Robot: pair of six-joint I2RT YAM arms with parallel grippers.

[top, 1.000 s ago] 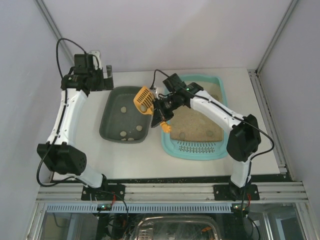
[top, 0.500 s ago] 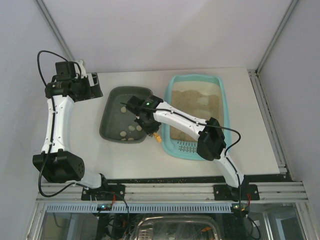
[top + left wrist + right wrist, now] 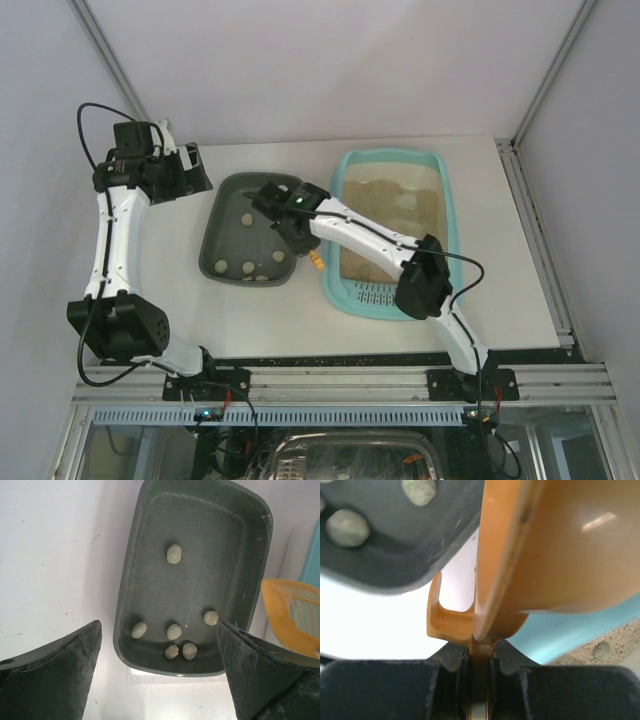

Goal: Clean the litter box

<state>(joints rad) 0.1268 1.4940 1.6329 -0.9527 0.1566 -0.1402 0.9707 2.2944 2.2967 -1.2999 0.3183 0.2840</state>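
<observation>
Seemingly emptying: right pincer clamped on the orange scoop, beside the grey tray.
It should tip over the tray to its left, not the litter box at its right; left pincer gapes, empty.

Light turquoise litter box, with a slotted grate of the same colour. Litter beige, sandy, speckled. Tray dark grey-green. Lumps in it pale grey-beige. Scoop orange, slotted. Bench white.
</observation>
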